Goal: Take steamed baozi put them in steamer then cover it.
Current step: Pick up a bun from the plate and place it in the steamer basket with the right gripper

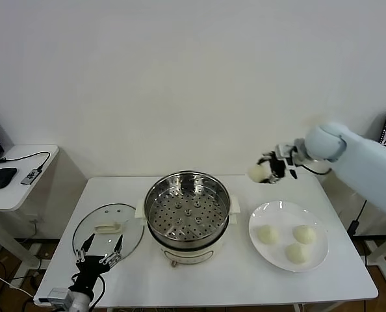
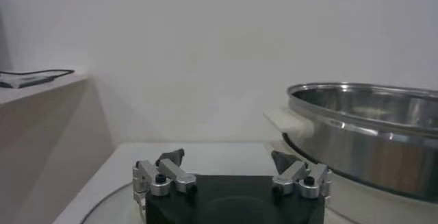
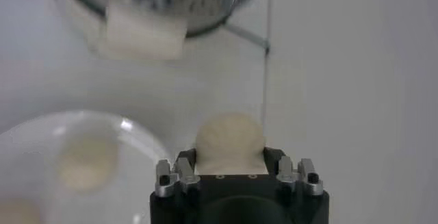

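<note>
The right hand is raised above the far right part of the tabletop, its fingers closed around one bun, which sticks out past the fingertips toward the steamer. The main risk, as I judge it, lies in the carry: the bun is soft and smooth, so a squeeze that is too light could let it slip out and fall short of the pot, onto the tabletop or against the pot's shiny rim, while a harder squeeze would dent the dough. A low approach could also knock the bun or the hand against the rim or the cream side handle on that side. The pot is open, its perforated tray bare, so nothing blocks the drop from above. Three more buns wait on the white plate just right of the steamer, near the path but below it. The glass lid lies flat on the tabletop left of the steamer, well clear of the carry. The left hand is held still in the air over the near edge of that lid with its fingers spread apart and nothing between them. A side table with a mouse and cables stands farther left, apart from the work.
</note>
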